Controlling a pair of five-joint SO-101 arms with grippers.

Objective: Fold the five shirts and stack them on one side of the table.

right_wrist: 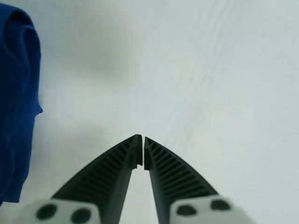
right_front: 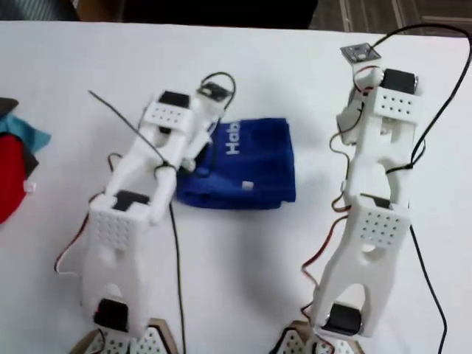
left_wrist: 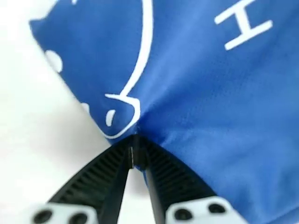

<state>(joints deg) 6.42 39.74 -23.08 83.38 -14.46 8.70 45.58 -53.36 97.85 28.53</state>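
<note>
A folded blue shirt (right_front: 251, 166) with white print lies in the middle of the white table (right_front: 243, 273). My left gripper (right_front: 195, 157) is down at its left edge. In the left wrist view the left gripper (left_wrist: 136, 149) is shut on the blue shirt (left_wrist: 210, 102), with the cloth puckered at the tips. My right gripper (right_front: 348, 124) is to the right of the shirt, apart from it. In the right wrist view the right gripper (right_wrist: 142, 145) is shut with nothing in it over bare table, the blue shirt (right_wrist: 18, 93) off to one side.
A heap of other shirts, red (right_front: 11, 177), teal (right_front: 31, 134) and dark, lies at the table's left edge. Black cables (right_front: 177, 251) trail along both arms. Bare table stretches in front of the blue shirt and behind it.
</note>
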